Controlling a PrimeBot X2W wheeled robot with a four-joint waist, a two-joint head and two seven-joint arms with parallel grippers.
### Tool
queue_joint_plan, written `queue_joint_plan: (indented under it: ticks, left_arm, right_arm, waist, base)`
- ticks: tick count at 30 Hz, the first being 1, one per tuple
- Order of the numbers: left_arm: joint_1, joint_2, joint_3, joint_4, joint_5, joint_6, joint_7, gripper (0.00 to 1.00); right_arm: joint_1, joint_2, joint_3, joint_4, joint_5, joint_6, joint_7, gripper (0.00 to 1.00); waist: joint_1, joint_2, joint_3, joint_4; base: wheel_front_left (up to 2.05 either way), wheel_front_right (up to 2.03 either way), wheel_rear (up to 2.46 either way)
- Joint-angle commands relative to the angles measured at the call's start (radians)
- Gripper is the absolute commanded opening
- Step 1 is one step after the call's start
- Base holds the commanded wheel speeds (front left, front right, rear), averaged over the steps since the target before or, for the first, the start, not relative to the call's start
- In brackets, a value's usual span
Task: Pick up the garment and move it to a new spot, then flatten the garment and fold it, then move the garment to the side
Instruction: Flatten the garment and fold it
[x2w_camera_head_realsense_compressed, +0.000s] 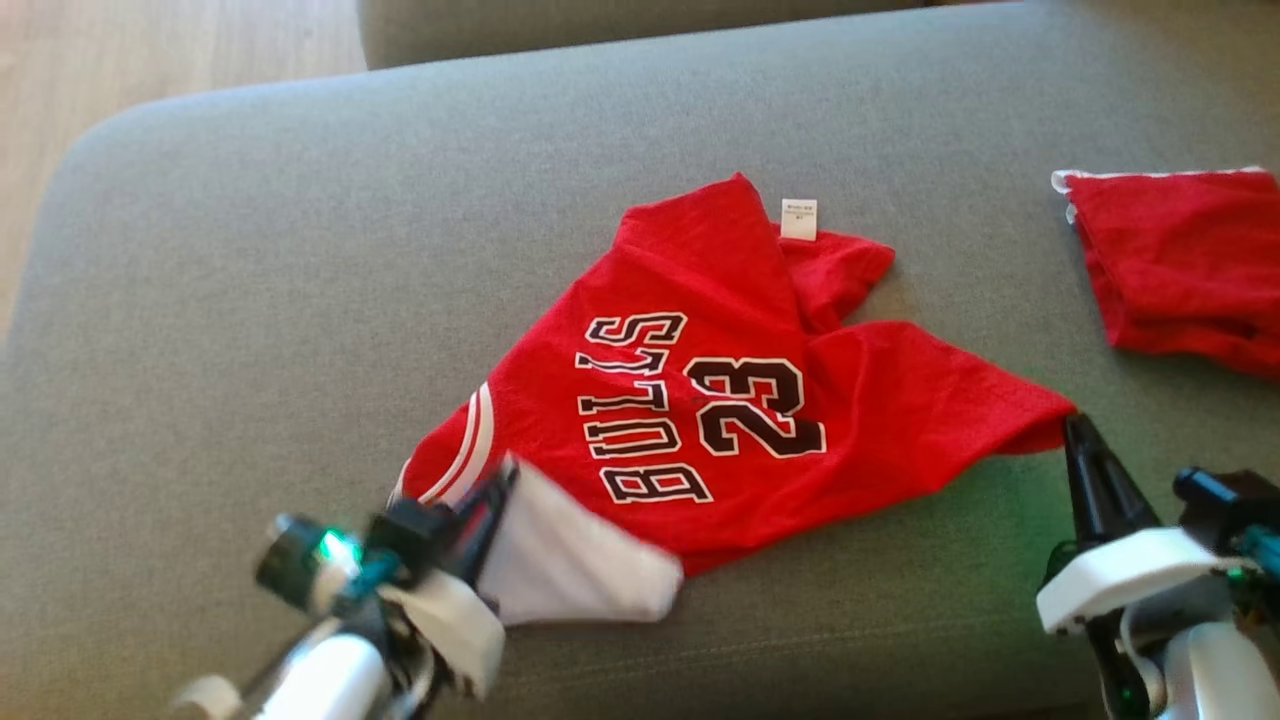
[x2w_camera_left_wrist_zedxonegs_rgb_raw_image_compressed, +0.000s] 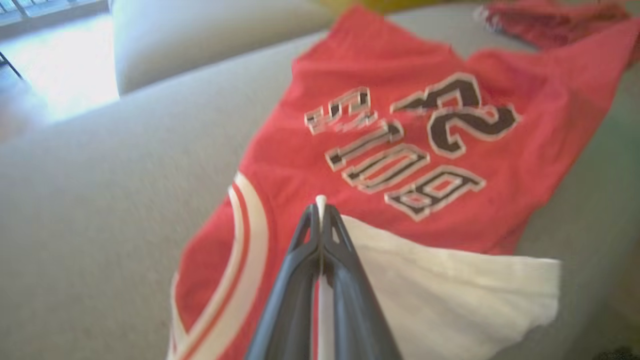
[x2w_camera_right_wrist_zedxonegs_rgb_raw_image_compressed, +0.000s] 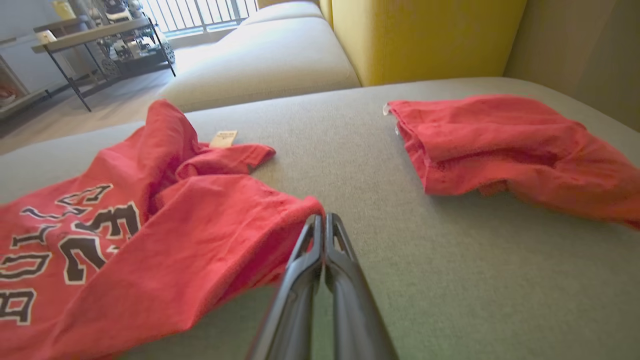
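Red jersey on grey sofa cushion, stretched left to right.
Lettering running away from robot, label farthest; left gripper pinching white flap, right gripper clenched at right corner.

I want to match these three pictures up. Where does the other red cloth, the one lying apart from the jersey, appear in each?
Head view: the red cloth lies at the right edge, in the upper half.
Left wrist view: red cloth in the top right corner, blurred.
Right wrist view: red cloth in the right half, at mid-height.
Shared landmark: the black 23 on the jersey.
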Motion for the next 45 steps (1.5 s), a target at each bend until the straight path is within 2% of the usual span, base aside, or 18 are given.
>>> queue_joint_plan:
  ticks: [1,6,7,10,15,18,21,24,27,30,33,36,41,45]
  left_arm:
    - [-0.068,0.040,0.067,-0.083,-0.009,0.012,-0.027,0.00]
    - [-0.176,0.107,0.179,-0.253,-0.055,-0.001,-0.057,0.00]
    - [-0.176,0.107,0.179,-0.253,-0.055,-0.001,-0.057,0.00]
    - [-0.287,0.153,0.239,-0.289,-0.081,-0.024,-0.048,0.00]
    - [-0.588,0.210,0.264,-0.214,-0.074,-0.070,-0.028,0.00]
    - [-0.801,0.197,0.274,-0.100,-0.070,-0.079,-0.052,0.00]
    - [-1.030,0.163,0.267,0.022,-0.022,-0.077,-0.080,0.00]
    - [-1.218,0.140,0.258,0.110,0.058,-0.054,-0.094,0.00]
    - [-1.340,0.147,0.267,0.076,0.134,-0.027,-0.095,0.00]
    - [-1.416,0.165,0.288,-0.015,0.182,0.005,-0.095,0.00]
    - [-1.424,0.172,0.316,-0.150,0.189,0.029,-0.095,0.00]
    - [-1.337,0.175,0.332,-0.271,0.175,0.029,-0.095,0.00]
    - [-1.031,0.159,0.359,-0.405,0.149,0.041,-0.095,0.00]
    - [-0.755,0.124,0.398,-0.474,0.119,0.029,-0.095,0.00]
  right_arm:
    - [-0.060,-0.008,0.030,-0.055,0.020,0.000,0.008,0.00]
    - [-0.168,-0.034,0.062,-0.115,0.066,0.000,0.066,0.00]
    - [-0.168,-0.034,0.062,-0.115,0.066,0.000,0.066,0.00]
    - [-0.288,-0.059,0.089,-0.122,0.091,0.000,0.102,0.00]
    - [-0.573,-0.100,0.134,-0.042,0.117,0.000,0.167,0.00]
    - [-0.783,-0.124,0.150,0.074,0.136,0.000,0.187,0.00]
    - [-1.003,-0.149,0.159,0.193,0.124,0.000,0.158,0.00]
    - [-1.195,-0.145,0.174,0.314,0.097,0.000,0.077,0.00]
    - [-1.349,-0.126,0.169,0.422,0.061,0.000,-0.027,0.00]
    - [-1.461,-0.128,0.168,0.469,0.026,0.000,-0.087,0.00]
    - [-1.501,-0.151,0.176,0.442,0.012,0.000,-0.102,0.00]
    - [-1.449,-0.184,0.199,0.348,0.025,0.000,-0.103,0.00]
    - [-1.198,-0.244,0.256,0.254,0.060,0.000,-0.104,0.00]
    - [-0.946,-0.270,0.255,0.205,0.117,0.000,-0.104,0.00]
  waist:
    - [0.0000,0.0000,-0.012,0.007]
    - [0.0000,0.0000,-0.021,0.013]
    - [0.0000,0.0000,-0.021,0.013]
    - [0.0000,0.0000,-0.011,0.007]
    - [0.0000,0.0000,0.056,0.000]
    - [0.0000,0.0000,0.118,-0.006]
    - [0.0000,0.0000,0.189,-0.012]
    - [0.0000,0.0000,0.234,-0.037]
    - [0.0000,0.0000,0.274,-0.067]
    - [0.0000,0.0000,0.336,-0.069]
    - [0.0000,0.0000,0.406,-0.042]
    - [0.0000,0.0000,0.465,-0.007]
    - [0.0000,0.0000,0.460,0.040]
    - [0.0000,0.0000,0.408,0.057]
  base:
    - [0.00,0.00,0.00]
    - [0.00,0.00,0.00]
    - [0.00,0.00,0.00]
    - [0.00,0.00,0.00]
    - [0.00,0.00,0.00]
    - [0.00,0.00,0.00]
    - [0.00,0.00,0.00]
    - [0.00,0.00,0.00]
    - [0.00,0.00,0.00]
    - [0.00,0.00,0.00]
    - [0.00,0.00,0.00]
    - [0.00,0.00,0.00]
    - [0.00,0.00,0.00]
    - [0.00,0.00,0.00]
